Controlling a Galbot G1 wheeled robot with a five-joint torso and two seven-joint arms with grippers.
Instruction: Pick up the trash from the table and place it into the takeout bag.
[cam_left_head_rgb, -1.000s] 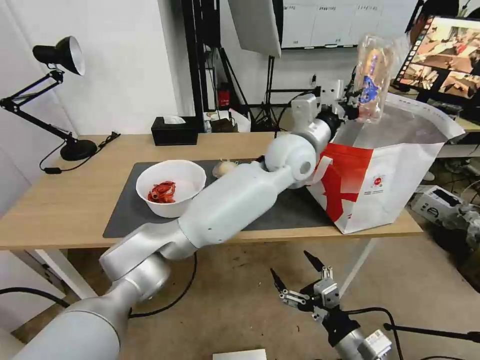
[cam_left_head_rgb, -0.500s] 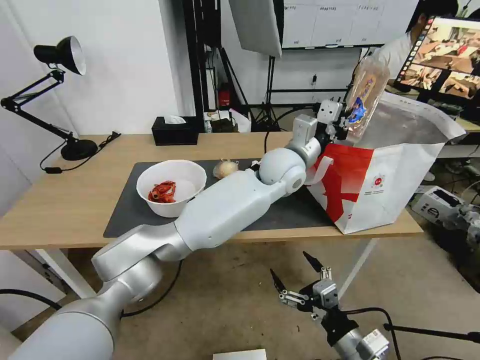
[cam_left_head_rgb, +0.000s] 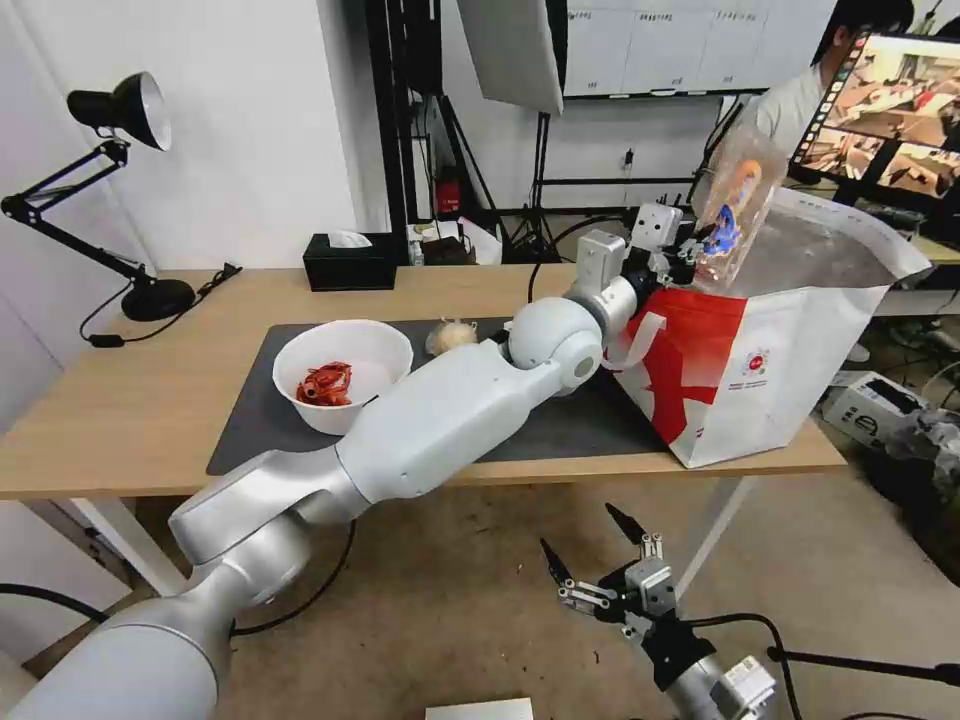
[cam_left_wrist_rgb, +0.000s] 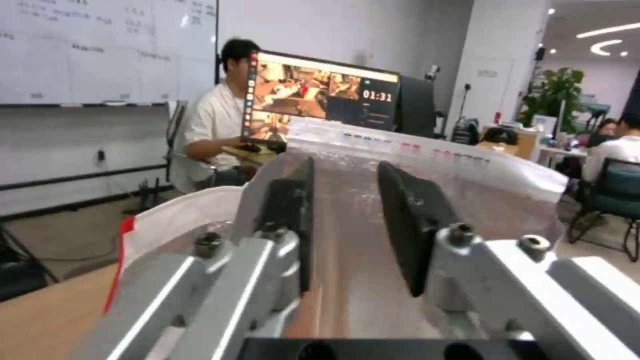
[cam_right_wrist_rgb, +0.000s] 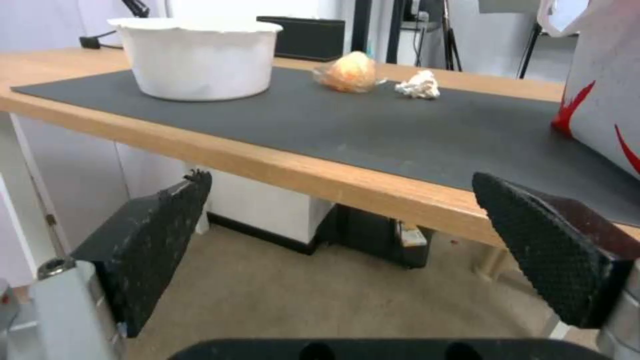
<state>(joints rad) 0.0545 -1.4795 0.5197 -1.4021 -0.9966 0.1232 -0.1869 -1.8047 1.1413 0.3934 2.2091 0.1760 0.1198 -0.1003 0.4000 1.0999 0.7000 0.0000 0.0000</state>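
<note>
My left gripper (cam_left_head_rgb: 692, 248) is opening around a clear plastic tray (cam_left_head_rgb: 736, 200), which is tilted over the open mouth of the takeout bag (cam_left_head_rgb: 770, 340) at the table's right end. In the left wrist view the tray (cam_left_wrist_rgb: 467, 195) lies loose between the gripper's (cam_left_wrist_rgb: 347, 220) black pads. A white bowl (cam_left_head_rgb: 345, 375) with red scraps sits on the dark mat (cam_left_head_rgb: 250, 420), with a wrapped beige ball (cam_left_head_rgb: 450, 335) behind it. A white tissue lump (cam_right_wrist_rgb: 418, 85) lies near the ball (cam_right_wrist_rgb: 350, 72). My right gripper (cam_left_head_rgb: 598, 560) hangs open below the table's front edge.
A black tissue box (cam_left_head_rgb: 350, 262) and a black desk lamp (cam_left_head_rgb: 120, 200) stand on the far side of the table (cam_left_head_rgb: 130, 400). A person sits at a monitor (cam_left_head_rgb: 890, 110) behind the bag. A box (cam_left_head_rgb: 875, 405) lies on the floor at the right.
My left gripper has come down and drawn back a little, lowering and tilting the clear tray toward the bag's mouth. The right arm has stayed put.
</note>
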